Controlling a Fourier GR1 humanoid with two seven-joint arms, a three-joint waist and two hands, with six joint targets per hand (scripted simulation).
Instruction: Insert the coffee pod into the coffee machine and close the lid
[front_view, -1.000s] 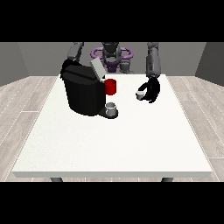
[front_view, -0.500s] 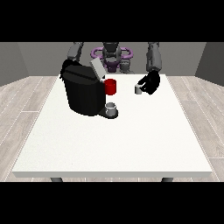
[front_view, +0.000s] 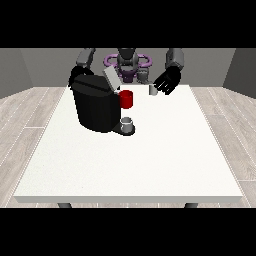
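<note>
The coffee pod (front_view: 153, 89) has been lifted off the counter (front_view: 165, 150), pinched by the hand at the view's right (front_view: 168, 81), upper centre-right; the coffee machine (front_view: 95, 102) lid (front_view: 111, 79) stands open.

Black coffee machine (front_view: 95, 107), white table (front_view: 150, 160)

Even, bright light — no visible shadow beside the coffee machine (front_view: 97, 107).
</note>
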